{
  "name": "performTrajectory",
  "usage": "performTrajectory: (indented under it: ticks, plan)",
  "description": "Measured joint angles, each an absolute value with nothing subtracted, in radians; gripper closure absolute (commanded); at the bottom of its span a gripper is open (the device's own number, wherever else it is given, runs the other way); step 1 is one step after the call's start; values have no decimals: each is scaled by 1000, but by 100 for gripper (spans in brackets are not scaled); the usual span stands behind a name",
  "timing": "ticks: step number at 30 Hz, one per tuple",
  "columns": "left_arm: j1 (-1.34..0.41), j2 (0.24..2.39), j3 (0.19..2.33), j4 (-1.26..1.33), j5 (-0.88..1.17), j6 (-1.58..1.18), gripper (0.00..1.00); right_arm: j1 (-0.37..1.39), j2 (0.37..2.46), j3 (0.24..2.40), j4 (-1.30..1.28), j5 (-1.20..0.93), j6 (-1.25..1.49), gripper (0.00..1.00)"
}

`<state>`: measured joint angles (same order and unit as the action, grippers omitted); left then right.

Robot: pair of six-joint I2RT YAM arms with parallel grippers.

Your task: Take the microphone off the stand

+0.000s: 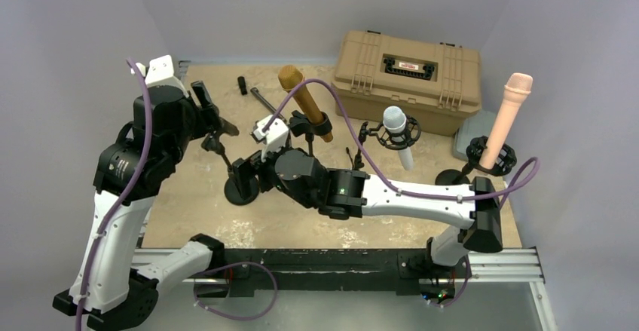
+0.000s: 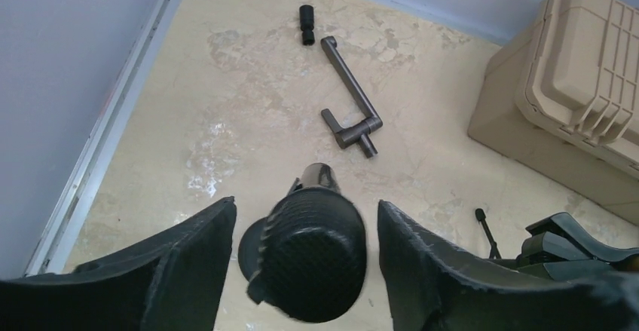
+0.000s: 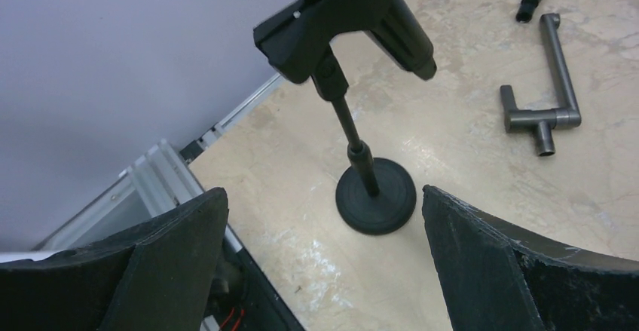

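Observation:
A black microphone [image 2: 313, 259] sits in the clip of a small black stand with a round base [image 3: 375, 195]. My left gripper [image 2: 305, 206] is open, one finger on each side of the microphone's mesh head, with a gap on both sides. In the top view the left gripper [image 1: 215, 116] is at the top of that stand. My right gripper [image 3: 324, 194] is open and empty, well above the table near the stand. The clip and the microphone's body [image 3: 354, 22] show above the base in the right wrist view.
A gold microphone [image 1: 301, 97], a white one [image 1: 395, 124] and a peach one [image 1: 509, 116] stand on other mounts to the right. A tan case [image 1: 411, 75] sits at the back. A grey metal crank [image 2: 350, 93] and a small black cylinder [image 2: 307, 23] lie on the table.

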<state>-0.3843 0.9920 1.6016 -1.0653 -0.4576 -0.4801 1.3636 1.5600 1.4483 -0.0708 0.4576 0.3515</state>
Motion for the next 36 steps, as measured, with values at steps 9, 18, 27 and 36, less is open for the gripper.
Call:
performTrajectory:
  ticks: [9, 18, 27, 36]
  plan:
    - [-390, 999, 1683, -1132, -480, -494, 0, 1372, 1703, 1509, 40, 593, 340, 1]
    - [-390, 867, 1839, -1148, -593, -430, 0, 1435, 1859, 1697, 60, 845, 366, 1]
    - [-390, 710, 1821, -1129, -662, -381, 0, 1466, 2077, 2026, -50, 1019, 402, 5]
    - [-390, 662, 1748, -1122, -673, -355, 1, 1463, 2202, 2109, -27, 1145, 259, 19]
